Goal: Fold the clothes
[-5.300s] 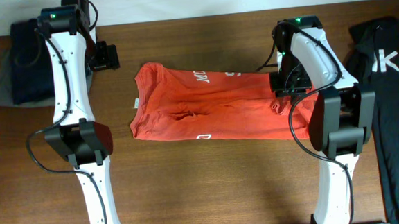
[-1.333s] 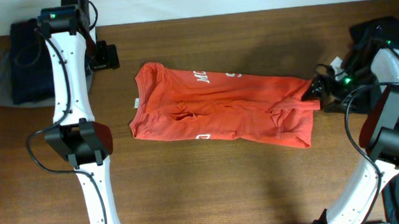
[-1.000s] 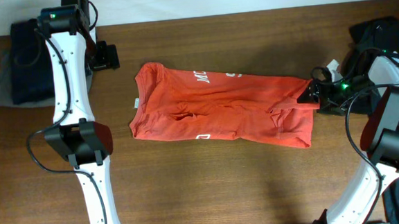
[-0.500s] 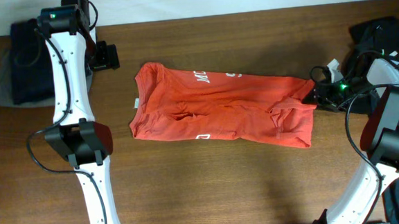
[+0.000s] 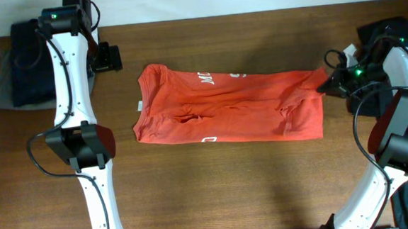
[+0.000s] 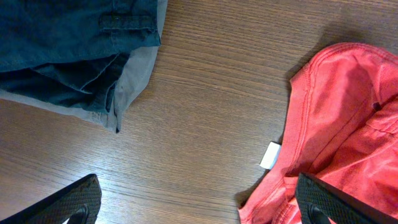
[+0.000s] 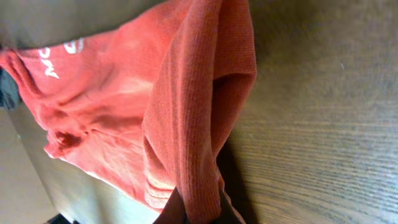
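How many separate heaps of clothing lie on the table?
3: the orange shirt in the middle, a dark heap at the far left, black clothing at the right edge. Heaps may hide more pieces.

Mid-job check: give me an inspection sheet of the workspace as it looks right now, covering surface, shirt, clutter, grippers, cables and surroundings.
Surface: brown wooden table, no spills seen.
Job's things: orange-red T-shirt lies lengthwise and partly folded, collar to the left, white lettering along the far edge.
Clutter: pile of dark blue and grey clothes at the far left; black garment at the right edge.
Grippers: left gripper open over bare wood beside the collar; right gripper shut on the T-shirt's right edge.
Cables: black cables loop along both arms, off the T-shirt.
Surroundings: pale wall behind the table.
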You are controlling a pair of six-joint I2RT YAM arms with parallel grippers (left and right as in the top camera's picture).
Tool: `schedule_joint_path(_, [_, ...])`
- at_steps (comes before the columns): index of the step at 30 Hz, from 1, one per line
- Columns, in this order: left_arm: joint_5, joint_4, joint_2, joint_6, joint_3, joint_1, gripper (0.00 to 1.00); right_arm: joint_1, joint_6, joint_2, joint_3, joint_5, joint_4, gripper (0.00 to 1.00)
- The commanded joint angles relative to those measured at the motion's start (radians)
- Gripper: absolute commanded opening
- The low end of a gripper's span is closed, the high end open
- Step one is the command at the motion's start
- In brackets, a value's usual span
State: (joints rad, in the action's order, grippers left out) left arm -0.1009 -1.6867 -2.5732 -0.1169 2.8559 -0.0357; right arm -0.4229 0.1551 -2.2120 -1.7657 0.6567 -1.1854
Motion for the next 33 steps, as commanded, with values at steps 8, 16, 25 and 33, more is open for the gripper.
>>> schedule_joint_path(8, [0.008, -0.001, 0.017, 0.006, 0.01, 0.0, 0.99, 0.064, -0.088, -0.005, -0.043, -0.085, 0.019, 0.05])
schedule_joint_path(16, [0.008, -0.001, 0.017, 0.006, 0.01, 0.0, 0.99, 0.063, -0.097, -0.005, -0.045, -0.117, 0.018, 0.08])
schedule_joint_path(25, [0.008, -0.001, 0.017, 0.006, 0.01, 0.0, 0.99, 0.063, -0.105, -0.005, -0.082, -0.228, -0.035, 0.16])
schedule_joint_path(33, [0.008, -0.001, 0.017, 0.006, 0.01, 0.0, 0.99, 0.063, -0.113, -0.005, -0.115, -0.227, -0.057, 0.15])
